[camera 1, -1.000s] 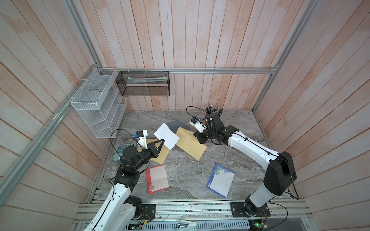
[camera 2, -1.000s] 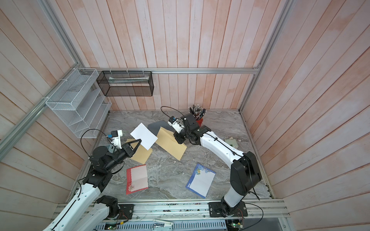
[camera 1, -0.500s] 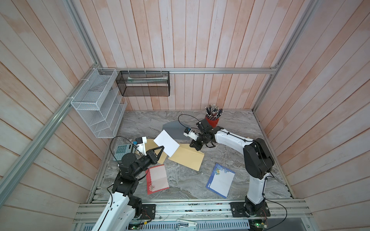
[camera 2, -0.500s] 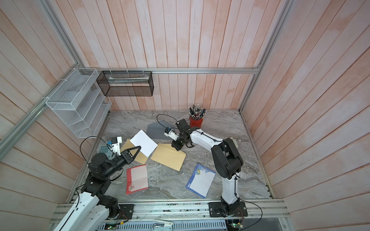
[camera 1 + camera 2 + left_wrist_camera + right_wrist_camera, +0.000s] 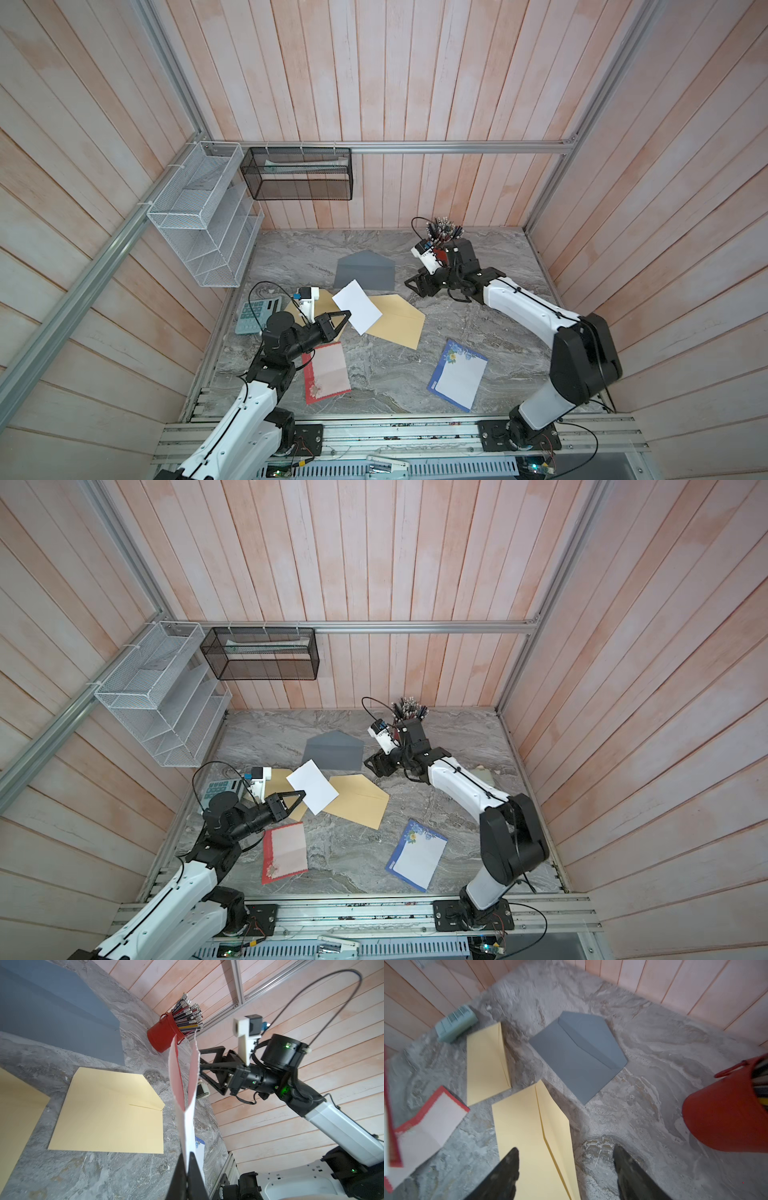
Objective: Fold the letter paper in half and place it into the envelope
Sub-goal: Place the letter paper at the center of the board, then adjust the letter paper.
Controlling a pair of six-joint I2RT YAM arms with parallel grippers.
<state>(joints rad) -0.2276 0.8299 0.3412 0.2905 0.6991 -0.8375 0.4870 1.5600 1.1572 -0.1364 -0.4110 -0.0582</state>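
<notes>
Here, the left gripper (image 5: 348,312) is clamped on the folded letter paper (image 5: 357,306), which juts beyond its fingertips, raised off the table (image 5: 395,374) near the tan envelope (image 5: 397,323). The right gripper (image 5: 565,1153) hovers, fingers spread, with the envelope's flap below the gap.

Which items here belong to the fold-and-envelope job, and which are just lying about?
Job in hand: folded letter paper, gripped in the shut left pincer; the open right pincer; tan envelope below the paper, the likely target.

Lying about: grey envelope, second tan envelope, red-bordered sheet, blue-bordered sheet, calculator, pencil pot, white wire rack, black mesh basket.
</notes>
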